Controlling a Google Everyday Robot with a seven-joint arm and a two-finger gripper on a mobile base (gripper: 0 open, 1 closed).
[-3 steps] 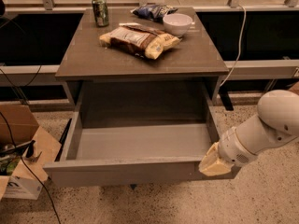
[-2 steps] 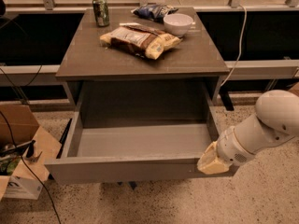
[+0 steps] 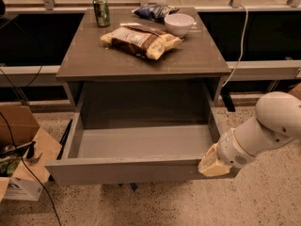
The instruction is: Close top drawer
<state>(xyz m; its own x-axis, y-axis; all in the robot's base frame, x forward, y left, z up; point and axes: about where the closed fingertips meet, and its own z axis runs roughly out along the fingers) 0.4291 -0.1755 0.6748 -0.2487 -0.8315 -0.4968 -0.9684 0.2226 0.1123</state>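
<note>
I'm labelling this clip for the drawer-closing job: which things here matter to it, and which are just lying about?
For the job: top drawer, pulled open; gripper, at the drawer front's right corner.
Lying about: green can, snack bag, blue bag, white bowl on the cabinet top; cardboard box on the floor.

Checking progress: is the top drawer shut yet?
No, the top drawer stands pulled out, floor showing, with the tool at its front right corner.
</note>
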